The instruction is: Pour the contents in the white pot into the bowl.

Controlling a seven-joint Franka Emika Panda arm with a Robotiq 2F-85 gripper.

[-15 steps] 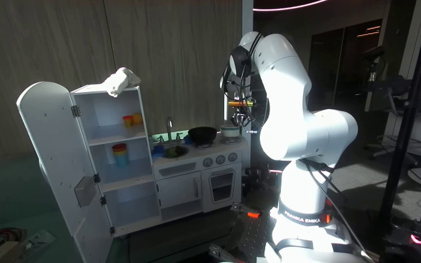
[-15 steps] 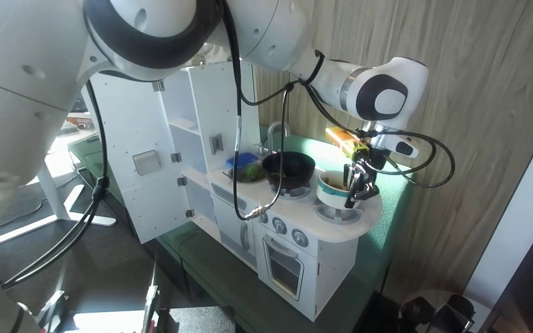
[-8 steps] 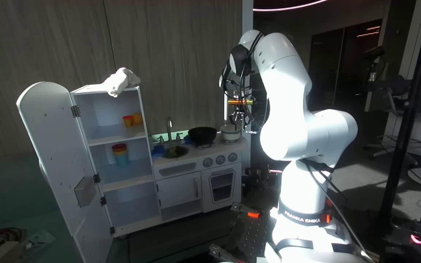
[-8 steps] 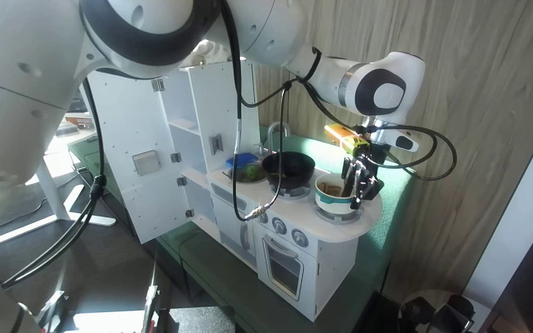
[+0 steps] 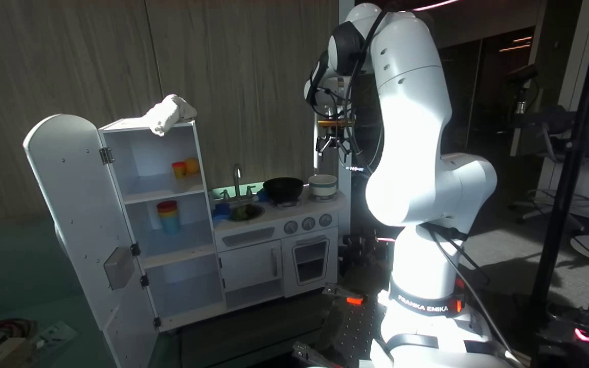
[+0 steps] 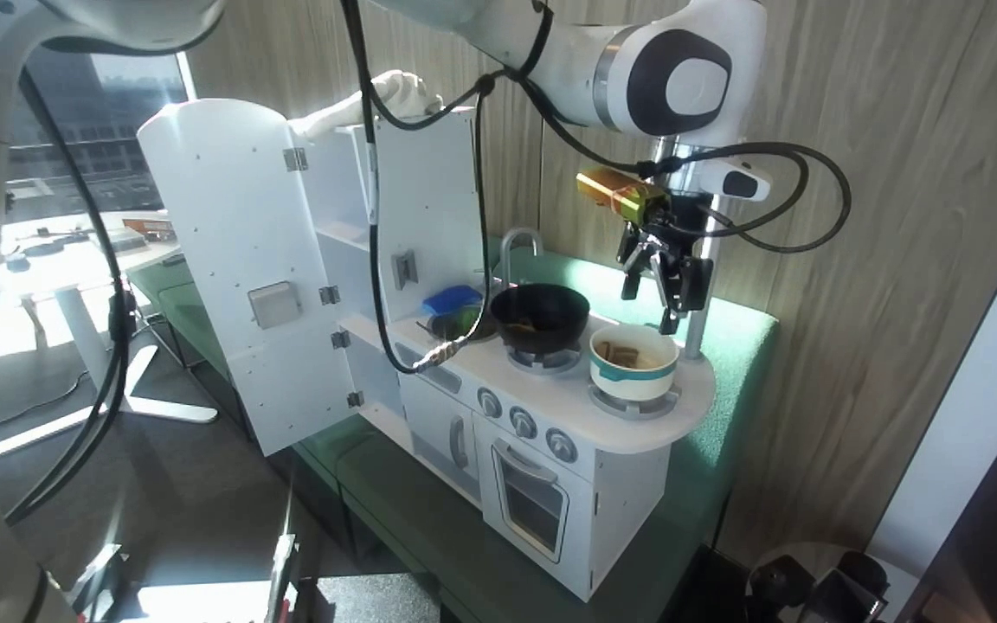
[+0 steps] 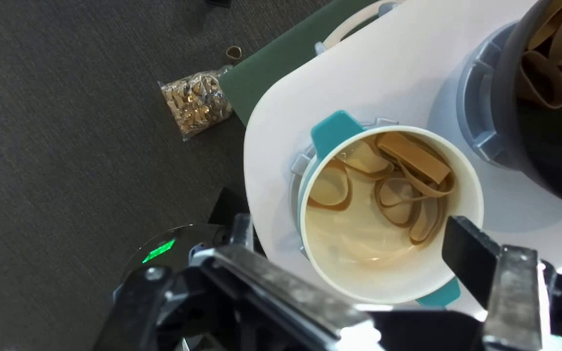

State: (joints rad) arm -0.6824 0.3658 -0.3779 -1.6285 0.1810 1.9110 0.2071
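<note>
1. Tool status: the tool hangs above the white pot, fingers spread, grasping nothing, apart from the rim.
2. Locations: the pot stands upright on a burner at the rounded end of the table; the dark bowl sits on the neighbouring burner.
3. Load: brown bands lie in the pot, mostly in its upper half in the wrist view. Similar bands lie in the bowl; the transfer is judged incomplete.
4. Step in hand, by judgement: taking hold of the pot. Select the bare stretch of wall beside the lower teal handle in the wrist view.
5. Lower with one finger inside the wall and one outside; do not press on the rim.
6. Close firmly before lifting. A one-sided hold may let the pot swing.
7. Lift clear of the bowl's rim, then tilt slowly; bands may tangle and drop together.
</note>
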